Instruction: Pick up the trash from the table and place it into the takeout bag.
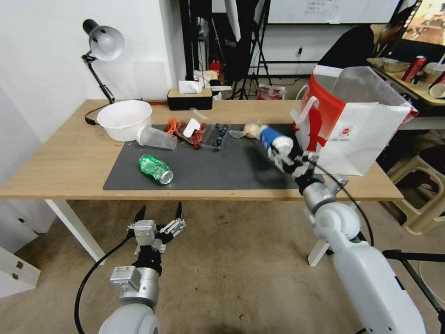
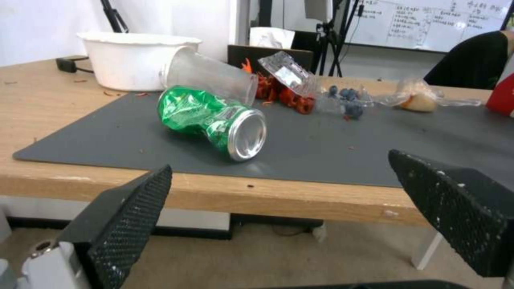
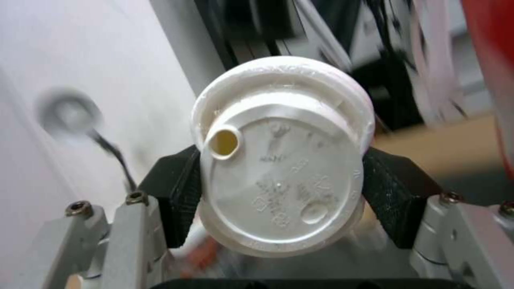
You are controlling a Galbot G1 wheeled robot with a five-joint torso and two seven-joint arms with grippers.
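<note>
Gripping blue cup point(image 1: 271, 137) (lidded): right gripper point(image 1: 286, 157)

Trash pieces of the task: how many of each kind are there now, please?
Blue paper cup, held in the right pincer: 1
Green soda can: 1
Clear plastic cup: 1
Clear-wrapped beige lump: 1
Total: 4

A desk lamp point(image 1: 103, 44) stands at the far left, its head turned toward the room, its dark cord point(image 1: 92, 113) trailing across the wood. Beside it sits a white bowl point(image 1: 124, 119), empty as far as I can see. A black tissue box point(image 1: 190, 98) with a wooden lid rests against the far edge. Behind it stand dark tripod legs point(image 1: 252, 60). On the right, a beige plastic stool point(image 1: 419, 185) stands on the floor.
</note>
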